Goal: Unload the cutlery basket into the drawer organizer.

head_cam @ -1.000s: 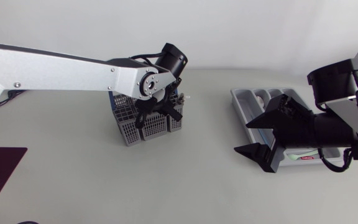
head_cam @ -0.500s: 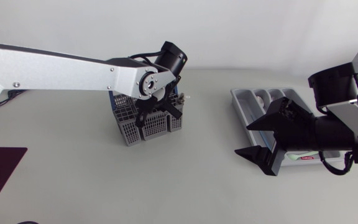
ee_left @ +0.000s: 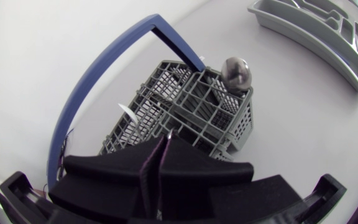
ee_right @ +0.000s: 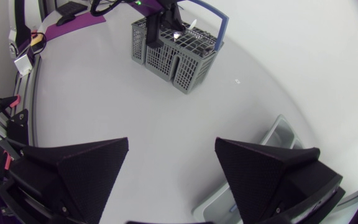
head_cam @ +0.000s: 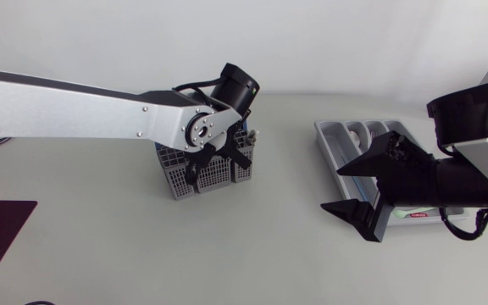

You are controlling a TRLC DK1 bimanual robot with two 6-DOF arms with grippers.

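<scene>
- One grey plastic mesh cutlery basket (head_cam: 179, 181) (ee_left: 224, 107) (ee_right: 174, 59) with a blue arched handle (ee_left: 104, 68) sits on the pale counter (head_cam: 100, 246), around the middle and a bit to the left.
- One grey plastic drawer organizer (head_cam: 332, 141) (ee_left: 309, 31) (ee_right: 279, 133) with several compartments lies well apart from it, over on the right side.
- In the basket I count one shiny metal spoon (ee_left: 236, 73), standing bowl up in a corner cell. There's also one thin white piece (ee_left: 129, 116) poking up from another cell, can't tell what it is.
- Two arms in total. The left arm (head_cam: 74, 110) comes in long and nearly straight across the counter, wrist bent down, with the left claw (head_cam: 216, 163) (ee_left: 160, 149) right over the basket, pointing into it.
- Left claw's fingers are squeezed together, just a narrow slit between them. Can't tell if anything thin is pinched in there.
- The right arm (head_cam: 473, 135) is folded up at the right edge. The right claw (head_cam: 331, 188) (ee_right: 179, 168) hangs over the organizer's near end, pointing toward the basket.
- Right claw is spread wide with nothing between the fingers.
</scene>
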